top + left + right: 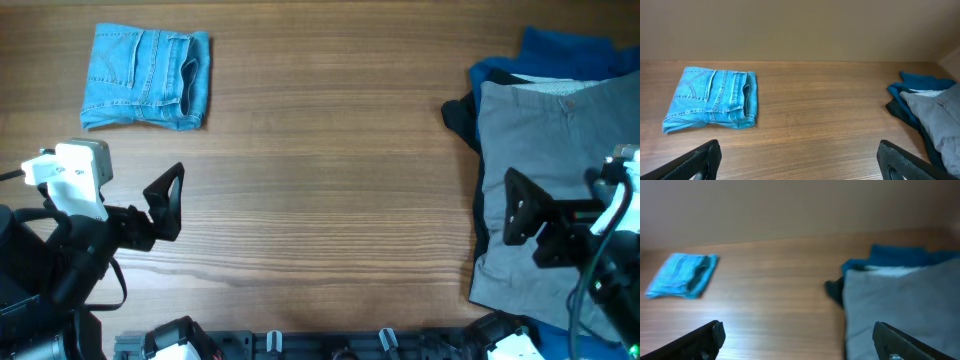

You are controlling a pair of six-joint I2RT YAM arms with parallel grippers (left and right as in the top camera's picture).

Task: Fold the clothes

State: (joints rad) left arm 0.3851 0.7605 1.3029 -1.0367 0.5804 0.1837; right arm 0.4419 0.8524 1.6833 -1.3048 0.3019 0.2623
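Observation:
The light-blue denim jeans point(146, 77) lie folded into a small rectangle at the table's far left; they also show in the left wrist view point(712, 99) and the right wrist view point(682, 275). Grey trousers point(555, 190) lie spread on top of a pile at the right, over a black garment point(462, 119) and a dark-blue garment point(560, 52). My left gripper point(165, 205) is open and empty, near the front left, well below the jeans. My right gripper point(520, 215) is open and empty, above the grey trousers' left part.
The bare wooden table point(330, 180) stretches between the jeans and the pile. A dark rail with fittings point(320, 345) runs along the front edge.

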